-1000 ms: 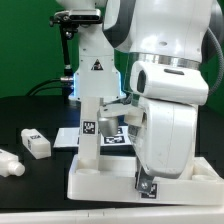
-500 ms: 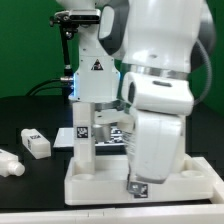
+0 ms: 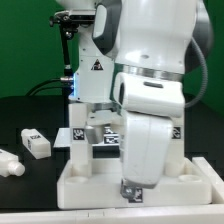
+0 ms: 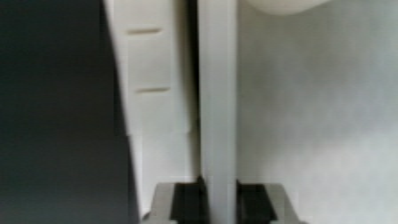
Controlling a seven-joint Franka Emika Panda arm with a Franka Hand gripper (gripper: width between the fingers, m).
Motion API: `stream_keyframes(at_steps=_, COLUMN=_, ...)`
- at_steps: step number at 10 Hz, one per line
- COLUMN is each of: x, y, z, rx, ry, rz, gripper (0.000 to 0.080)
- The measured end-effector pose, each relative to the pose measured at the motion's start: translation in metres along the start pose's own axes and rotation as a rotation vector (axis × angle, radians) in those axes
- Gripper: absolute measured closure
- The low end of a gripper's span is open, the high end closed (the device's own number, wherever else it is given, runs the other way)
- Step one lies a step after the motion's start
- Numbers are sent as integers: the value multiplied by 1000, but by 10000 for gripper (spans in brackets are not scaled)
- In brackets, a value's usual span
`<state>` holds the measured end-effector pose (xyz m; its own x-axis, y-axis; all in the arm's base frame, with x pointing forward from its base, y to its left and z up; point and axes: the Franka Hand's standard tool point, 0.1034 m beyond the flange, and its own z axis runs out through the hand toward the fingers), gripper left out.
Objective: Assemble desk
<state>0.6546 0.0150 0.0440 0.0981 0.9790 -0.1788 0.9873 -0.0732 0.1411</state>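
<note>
While the tabletop (image 3: 85,186) is being gripped by its rim, two legs are being carried upright in it.
The gripper (image 4: 215,195) is being shown narrow, its fingertips (image 4: 173,203) being pressed onto both faces of the thin rim wall. One tagged upright leg is being held in the corner socket at the exterior view's left. A third leg (image 3: 35,143) and a fourth leg (image 3: 8,166) are being borne loose by the black table (image 3: 30,118), apart from the tabletop.
</note>
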Motion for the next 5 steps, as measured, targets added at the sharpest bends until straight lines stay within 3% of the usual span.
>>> stream_keyframes(at_steps=2, x=10, y=-2, z=6, rx=11, ry=-3, rz=2, gripper=742)
stream_keyframes(at_steps=5, x=10, y=-3, z=8, rx=21, ry=-25, rz=10, gripper=742)
